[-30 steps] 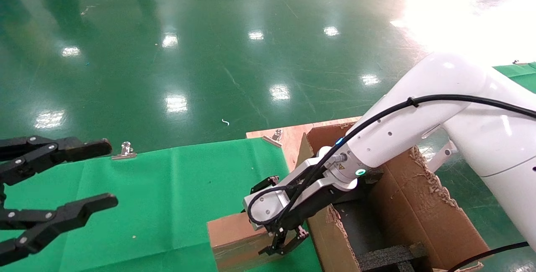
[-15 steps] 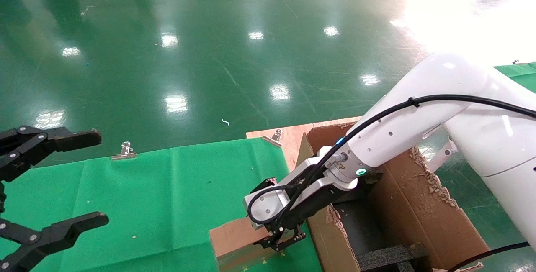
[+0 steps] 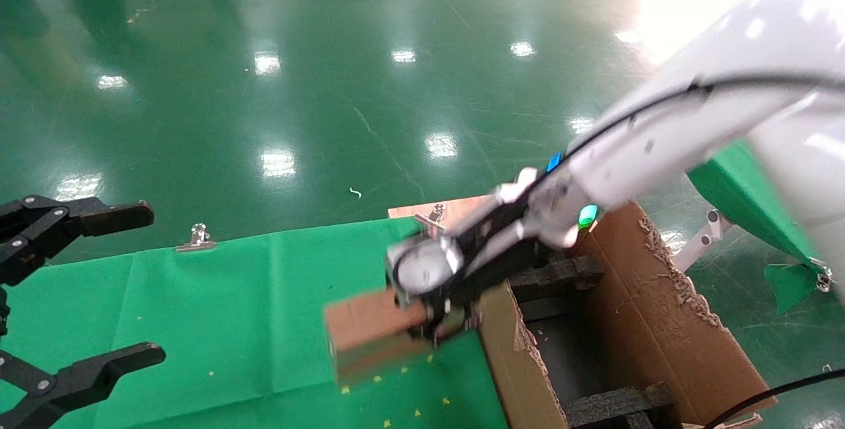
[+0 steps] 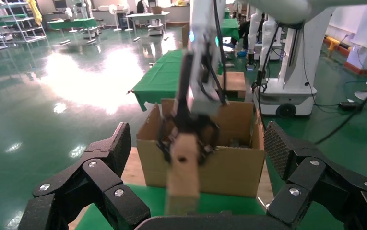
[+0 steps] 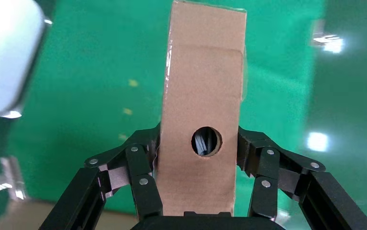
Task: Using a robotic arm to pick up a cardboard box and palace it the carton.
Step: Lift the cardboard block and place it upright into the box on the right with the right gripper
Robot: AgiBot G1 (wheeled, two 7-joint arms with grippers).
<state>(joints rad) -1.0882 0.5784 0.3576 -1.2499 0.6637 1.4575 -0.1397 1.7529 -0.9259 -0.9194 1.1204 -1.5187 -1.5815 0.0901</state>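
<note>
The small brown cardboard box [image 3: 370, 333] hangs tilted just above the green cloth, with my right gripper [image 3: 443, 325] shut on its end nearest the carton. In the right wrist view the fingers [image 5: 143, 165] press both narrow sides of the box [image 5: 203, 91], next to its round hole. The big carton [image 3: 660, 297] with torn flaps stands open immediately right of the box, black foam [image 3: 614, 402] inside. My left gripper [image 3: 148, 282] hovers open over the cloth's left edge, far from the box. The left wrist view shows the box [image 4: 183, 167] held up in front of the carton [image 4: 234, 165].
A green cloth [image 3: 251, 297] covers the table, held by metal clips [image 3: 197, 237] at its far edge. A wooden board [image 3: 455, 208] shows beside the carton. Shiny green floor lies beyond, with another green-covered table [image 3: 746, 198] to the right.
My right arm has risen and lifted the box off the cloth, its wrist now higher beside the carton's near wall. The left gripper drifted slightly left and opened wider.
</note>
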